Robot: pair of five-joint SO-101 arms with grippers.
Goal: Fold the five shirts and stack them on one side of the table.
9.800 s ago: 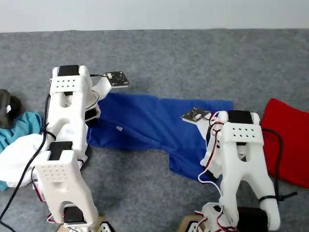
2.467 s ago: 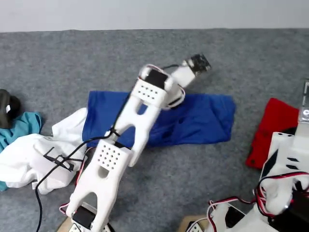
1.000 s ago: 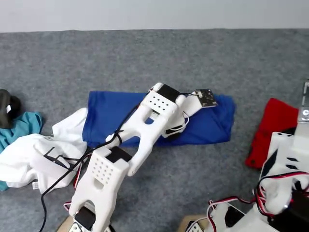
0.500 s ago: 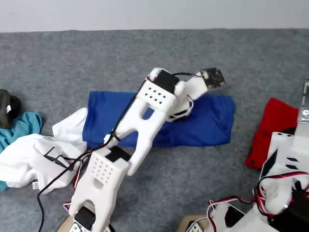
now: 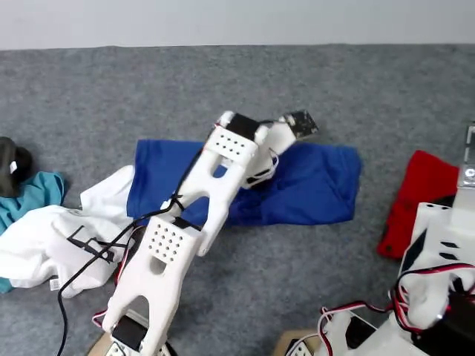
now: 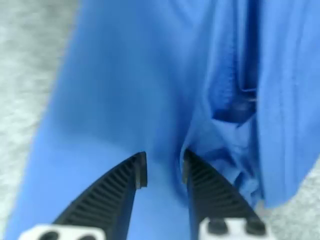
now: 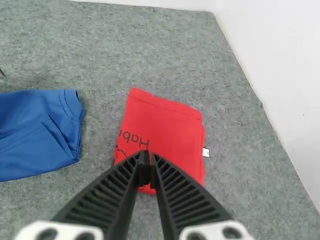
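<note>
The blue shirt (image 5: 312, 189) is spread as a long band across the middle of the high view, on the grey surface (image 5: 297, 96). The left arm is stretched out over it from the lower left. In the left wrist view the left pincer (image 6: 162, 167) is seen just above the blue cloth beside a bunched ridge, parted a little, with nothing caught between its jaws. The right pincer (image 7: 146, 159) is closed on nothing and is held above the red shirt (image 7: 162, 132), which lies folded at the right edge of the high view. A white shirt (image 5: 44, 241) and a teal shirt (image 5: 26, 193) are heaped unfolded at the left edge.

The step in hand is judged to be the folding of the blue shirt, with the task well short of done. For a clean fold, the jaws should be opened wider and pressed down onto the cloth, so that every layer at the chosen edge is taken at once. The bunched ridge is best smoothed first, or a crease is likely to be trapped. The cloth should be lifted only enough to clear itself, then laid edge to edge.
</note>
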